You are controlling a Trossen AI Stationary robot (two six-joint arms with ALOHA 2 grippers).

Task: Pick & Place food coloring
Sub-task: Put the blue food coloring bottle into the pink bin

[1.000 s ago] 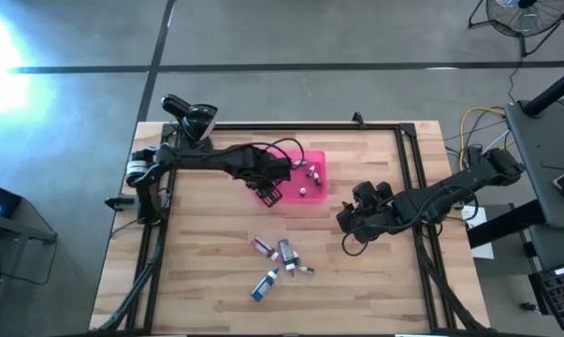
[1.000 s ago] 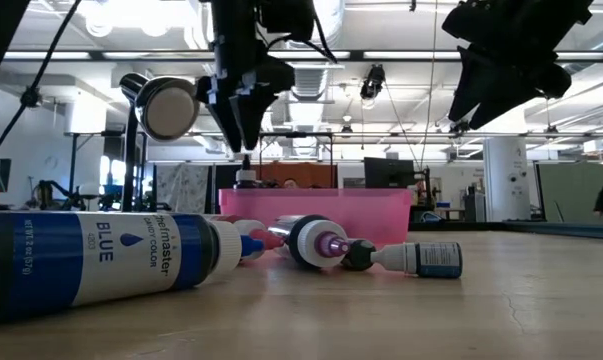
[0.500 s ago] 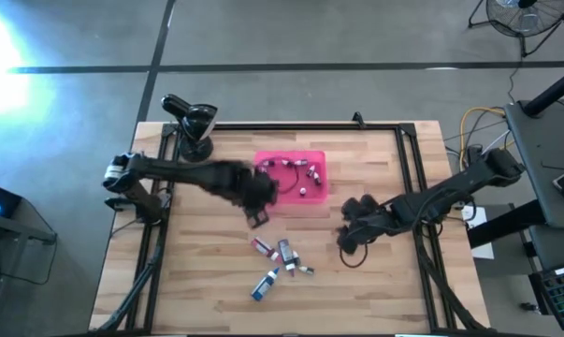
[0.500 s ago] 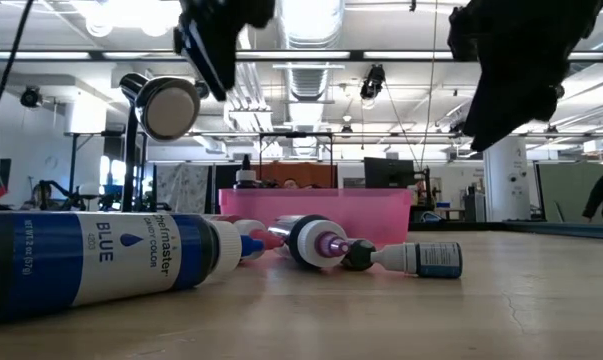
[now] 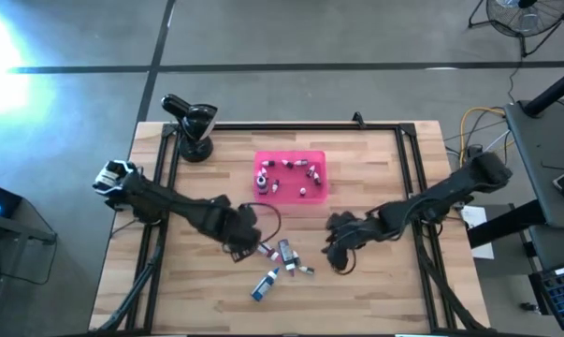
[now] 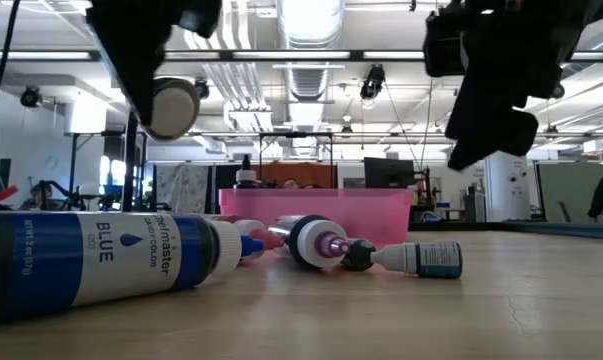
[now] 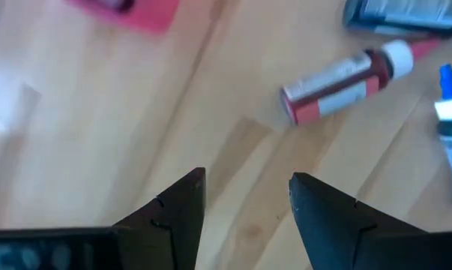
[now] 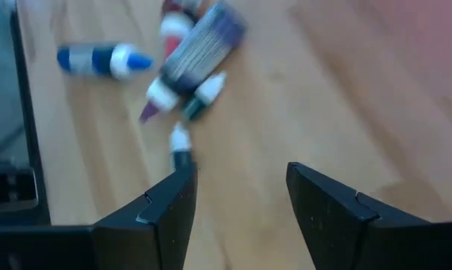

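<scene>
Several food coloring bottles lie loose on their sides near the table's near middle (image 5: 283, 255); others lie in the pink tray (image 5: 311, 192). My left gripper (image 5: 249, 243) is open just left of the loose group. Its wrist view shows the gripper (image 7: 246, 186) above bare wood, short of a red bottle (image 7: 344, 81). My right gripper (image 5: 338, 253) is open right of the group. In the right wrist view the gripper (image 8: 240, 174) faces a small bottle (image 8: 181, 148) and a dark larger bottle (image 8: 203, 41). A large blue bottle (image 6: 101, 260) lies at the left of the low view.
A black lamp-like stand (image 5: 193, 126) sits at the table's far left corner. Black rails (image 5: 408, 187) run along the table's sides. Bare wood lies between the tray and the loose bottles, and along the near edge.
My left gripper has left the tray's left end and swung toward the near edge, coming beside the loose bottles. My right gripper has moved left and nearer, toward the same group. The bottles on the table have stayed where they were.
</scene>
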